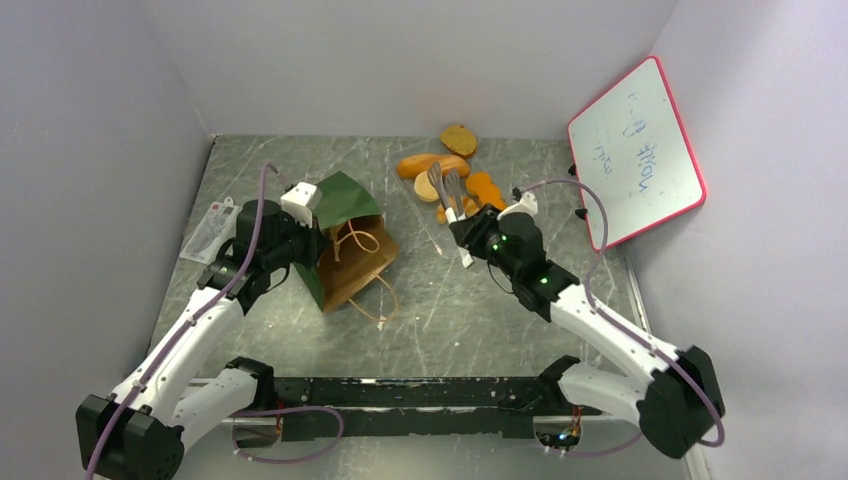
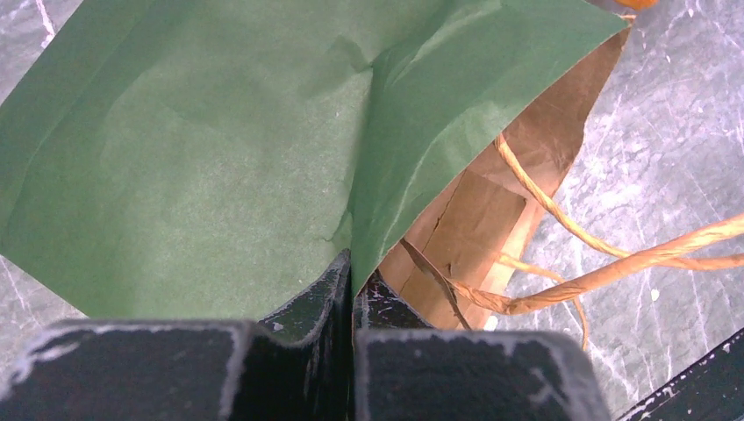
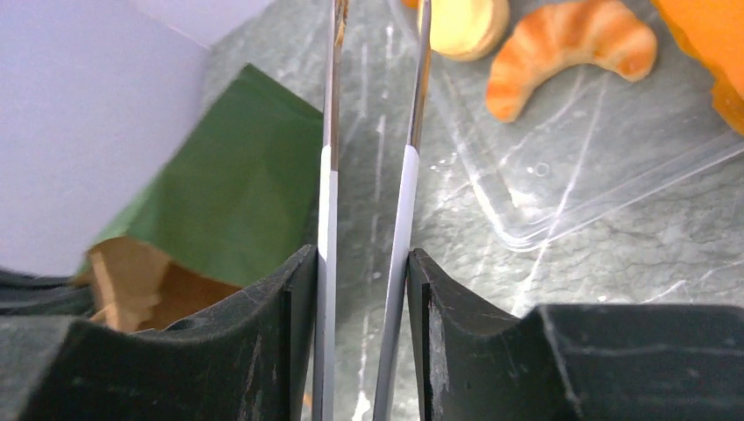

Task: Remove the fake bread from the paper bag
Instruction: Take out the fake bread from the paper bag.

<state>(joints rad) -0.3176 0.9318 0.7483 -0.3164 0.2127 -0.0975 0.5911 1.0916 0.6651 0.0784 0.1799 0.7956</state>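
Plainly, the fake bread (image 1: 432, 165) lies in a loose heap on the desk (image 1: 480, 320) at the far middle, well apart from the paper bag (image 1: 342, 200). The bag lies on its side with its brown mouth facing the near right. No bread shows in the part of its inside that the left wrist view takes in; the deeper end is hidden.

The left hand (image 2: 353, 274) is clamped tight on a fold of the bag's green wall near the rim. The right hand (image 3: 364, 263) grips the tweezers (image 3: 326, 132) by their stems. Their tips reach toward the heap, near a round bun (image 3: 465, 22) and a croissant (image 3: 570, 48) that lie by a clear plastic sheet (image 3: 597, 167). Whether the tips hold anything I cannot tell.

The breads look light, rigid and smooth, so the tweezers could slip on a rounded crown. A narrow end, or the croissant's horn, seems the safer bite. The bag is thin and creases easily, so it probably holds best at a folded edge, not by its slack cord handles (image 2: 614, 263).
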